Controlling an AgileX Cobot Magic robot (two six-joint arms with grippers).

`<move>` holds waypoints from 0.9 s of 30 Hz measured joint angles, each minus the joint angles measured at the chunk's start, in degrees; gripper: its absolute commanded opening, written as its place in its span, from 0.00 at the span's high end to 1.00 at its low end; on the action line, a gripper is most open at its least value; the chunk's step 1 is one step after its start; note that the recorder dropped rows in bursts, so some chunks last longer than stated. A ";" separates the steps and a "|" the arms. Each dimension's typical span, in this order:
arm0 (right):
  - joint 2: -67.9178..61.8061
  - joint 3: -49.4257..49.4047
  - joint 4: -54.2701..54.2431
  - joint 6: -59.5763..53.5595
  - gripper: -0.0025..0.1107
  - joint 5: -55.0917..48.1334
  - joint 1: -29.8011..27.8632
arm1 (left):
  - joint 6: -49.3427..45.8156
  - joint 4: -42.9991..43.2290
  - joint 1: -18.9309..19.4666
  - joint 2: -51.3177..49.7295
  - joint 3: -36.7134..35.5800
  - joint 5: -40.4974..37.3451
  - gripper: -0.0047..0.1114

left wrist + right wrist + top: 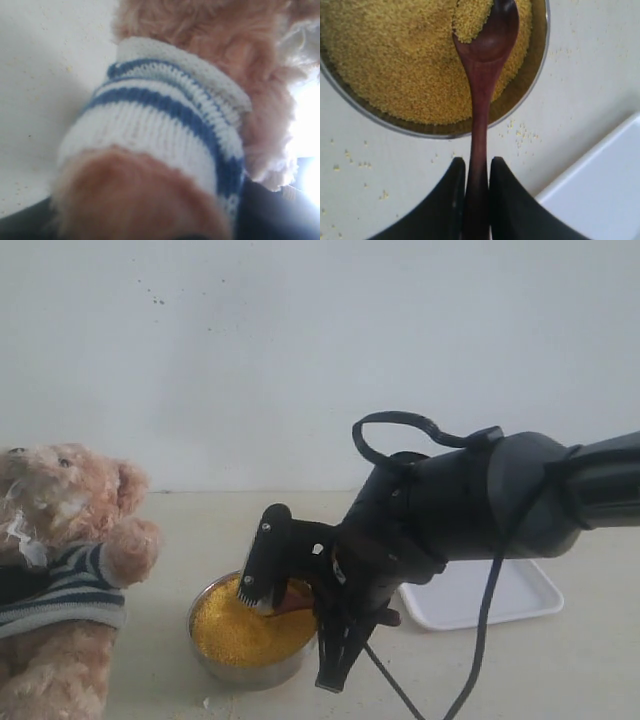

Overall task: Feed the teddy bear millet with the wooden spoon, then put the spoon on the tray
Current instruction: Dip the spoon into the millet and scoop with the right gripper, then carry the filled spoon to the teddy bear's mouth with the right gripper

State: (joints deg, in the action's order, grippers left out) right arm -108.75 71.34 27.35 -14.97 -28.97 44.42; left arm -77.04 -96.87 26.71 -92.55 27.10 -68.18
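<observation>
The teddy bear [60, 570] stands at the left in its striped shirt. It fills the left wrist view, with its plush pressed between dark fingers [267, 215] of my left gripper [150, 227]. The millet [235, 632] lies heaped in a steel bowl [245, 668] at the front centre. My right gripper [476, 165] is shut on the handle of the wooden spoon [482, 75]. The spoon's bowl rests in the millet [395, 60] with some grains on it. From outside, the right gripper [262, 575] hangs over the bowl's right side with the spoon [292, 597]. The tray [480, 600] lies to the right, with nothing on it.
Loose yellow grains [522, 134] are scattered on the pale tabletop around the bowl's rim [535, 85]. A corner of the tray [605, 190] sits close to the gripper. A black cable [485, 630] droops from the right arm toward the table's front. A plain wall stands behind.
</observation>
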 measured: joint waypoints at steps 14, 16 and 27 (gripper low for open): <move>0.37 0.00 -9.01 -1.84 0.98 -0.77 -1.17 | 0.97 2.03 0.00 0.00 -0.64 0.00 0.92; 1.10 0.00 -10.06 -1.84 0.98 -1.06 -1.17 | 2.27 2.03 0.00 0.00 -1.91 0.00 0.92; 3.73 0.00 -16.45 -8.36 0.98 -6.03 -2.02 | 6.57 2.07 0.00 -0.12 -8.81 2.14 0.92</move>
State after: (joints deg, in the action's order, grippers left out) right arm -105.02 71.34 10.90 -23.34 -34.99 42.40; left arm -70.47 -94.80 26.71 -92.67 18.29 -66.04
